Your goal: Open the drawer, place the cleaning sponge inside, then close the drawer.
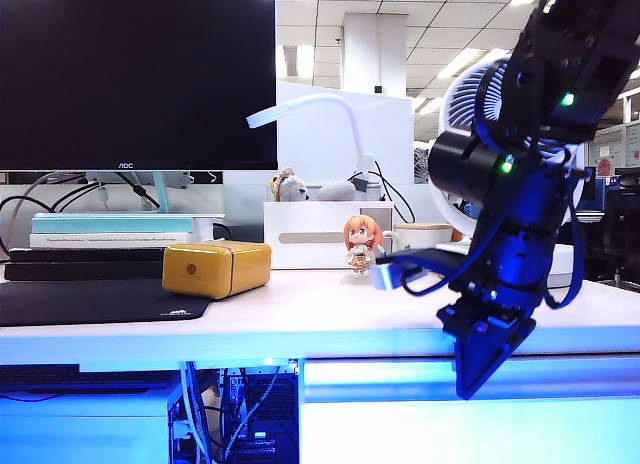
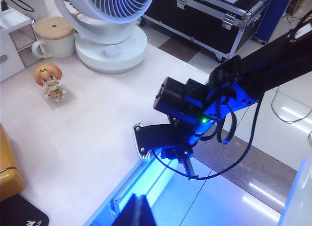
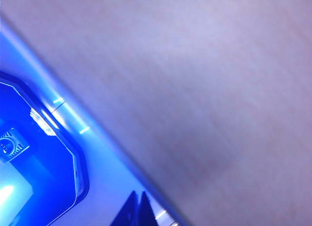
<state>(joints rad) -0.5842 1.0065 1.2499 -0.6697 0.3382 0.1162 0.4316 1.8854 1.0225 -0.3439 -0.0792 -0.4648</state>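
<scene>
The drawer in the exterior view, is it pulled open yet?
No, the drawer front sits flush under the desk edge, with the shut right gripper pointing down in front of it.

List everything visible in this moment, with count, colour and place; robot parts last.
monitor: one, black, back left of desk
books: a stack, teal, white and black, under the monitor
mouse mat: one, black, front left
box: one, glossy golden-yellow, beside the mat
figurine: one, orange-haired, desk centre
fan: one, white, back right
mug: one, white with wooden lid, beside the fan
drawer: one, white, blue-lit, shut, under the desk edge
cleaning sponge: none visible
right gripper: one, black, shut, at the drawer front
left gripper: only a dark tip visible
</scene>
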